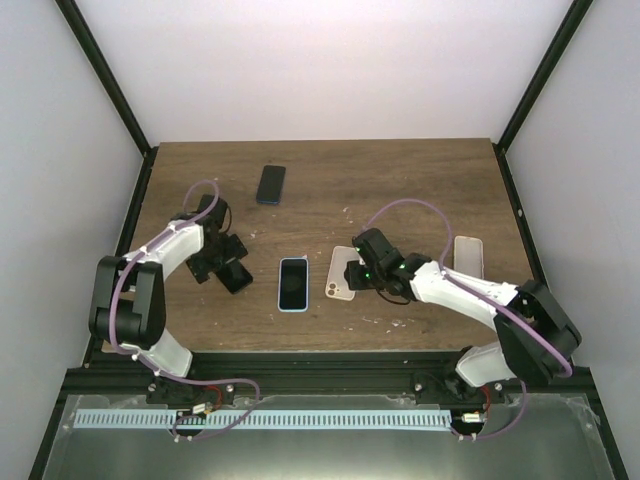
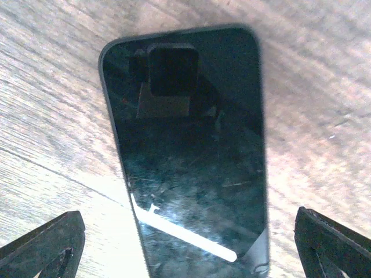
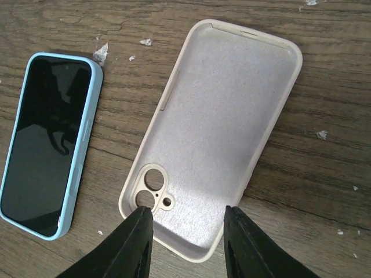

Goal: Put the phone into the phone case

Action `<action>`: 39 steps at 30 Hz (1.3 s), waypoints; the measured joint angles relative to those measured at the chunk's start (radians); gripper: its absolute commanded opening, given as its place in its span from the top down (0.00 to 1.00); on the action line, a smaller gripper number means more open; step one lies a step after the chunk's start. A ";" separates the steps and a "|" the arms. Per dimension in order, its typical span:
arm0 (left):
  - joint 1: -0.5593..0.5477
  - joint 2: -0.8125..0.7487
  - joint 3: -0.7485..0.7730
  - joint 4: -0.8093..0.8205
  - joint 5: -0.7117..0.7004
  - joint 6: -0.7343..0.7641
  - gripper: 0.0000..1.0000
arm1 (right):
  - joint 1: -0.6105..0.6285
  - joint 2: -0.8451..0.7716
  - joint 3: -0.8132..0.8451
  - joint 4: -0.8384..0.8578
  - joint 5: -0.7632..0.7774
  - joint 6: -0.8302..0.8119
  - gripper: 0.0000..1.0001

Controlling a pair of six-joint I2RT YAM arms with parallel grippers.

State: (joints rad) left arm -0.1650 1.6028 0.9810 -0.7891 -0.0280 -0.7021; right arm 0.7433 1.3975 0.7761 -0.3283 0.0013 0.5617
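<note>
Left fingers point(image 2: 40, 246) filled both bottom corners of the left wrist view, spread wide. Between them lay the black phone point(image 2: 191, 156), flat on the table point(image 2: 52, 87), glass side up. My left gripper point(image 2: 185, 249) was apart, straddling the phone's width and touching neither long edge. The phone's long axis ran away from the wrist, slightly slanted, so closing would have caught it across its short side.

Right wrist view: right fingers point(image 3: 130, 243) sat low in frame with a narrow gap between them, clamped on nothing. My right gripper point(image 3: 188, 243) hung over the near end of the cream case point(image 3: 232, 116), the end with the camera hole. I couldn't tell if the tips touched it. The case lay open side up and empty, its long axis leading away from the jaws and tilted a little right. A blue-cased phone point(image 3: 49, 142) lay just beside it on the left, not touching.

Top view: my left arm was over the black phone at the left, mostly hiding it. To its right came the blue-cased phone, then the cream case under my right arm. Left arm was nearer the phone, right arm nearer the case. I judged the phone had to go rightward past the blue-cased phone to reach the case. A dark phone point(image 1: 271, 184) at the far side and a pale case point(image 1: 468, 255) at the right lay well apart from both grippers.
</note>
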 measured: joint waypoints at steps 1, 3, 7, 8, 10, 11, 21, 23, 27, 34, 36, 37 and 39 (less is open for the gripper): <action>-0.001 0.000 0.011 -0.001 0.003 -0.019 0.00 | 0.000 -0.002 0.000 0.000 0.000 0.000 0.65; -0.002 0.000 0.027 -0.002 0.013 -0.058 0.03 | 0.000 -0.004 0.000 -0.001 0.000 0.000 0.65; -0.011 0.019 0.054 -0.002 0.022 -0.131 0.07 | 0.000 -0.006 0.000 -0.001 0.002 -0.003 0.65; -0.015 0.029 0.062 -0.002 0.021 -0.143 0.08 | 0.000 -0.007 0.000 -0.001 0.003 -0.004 0.65; -0.022 0.044 0.072 0.000 0.018 -0.165 0.10 | 0.000 -0.010 0.000 -0.001 0.003 -0.005 0.65; -0.025 0.052 0.076 0.001 0.016 -0.176 0.10 | 0.000 -0.013 -0.001 -0.001 0.003 -0.007 0.65; -0.027 0.096 0.058 0.011 0.011 -0.197 0.05 | 0.000 -0.051 -0.021 0.007 0.008 -0.021 0.66; -0.027 0.098 0.049 0.013 0.013 -0.196 0.04 | 0.000 -0.057 -0.028 0.006 0.011 -0.023 0.66; -0.027 0.116 0.047 0.023 0.014 -0.196 0.04 | 0.000 -0.069 -0.035 0.008 0.012 -0.023 0.66; -0.027 0.126 0.045 0.037 0.014 -0.190 0.07 | 0.000 -0.086 -0.043 0.008 0.018 -0.023 0.66; -0.027 0.126 0.045 0.039 0.014 -0.188 0.08 | 0.000 -0.087 -0.045 0.007 0.019 -0.023 0.66; -0.027 0.126 0.044 0.040 0.013 -0.188 0.08 | 0.000 -0.087 -0.046 0.007 0.019 -0.023 0.66; -0.027 0.126 0.043 0.042 0.012 -0.188 0.09 | 0.000 -0.089 -0.046 0.007 0.019 -0.023 0.66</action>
State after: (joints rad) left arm -0.1917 1.7290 1.0237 -0.7475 -0.0162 -0.8898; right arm 0.7433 1.3090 0.7300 -0.3210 0.0200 0.5388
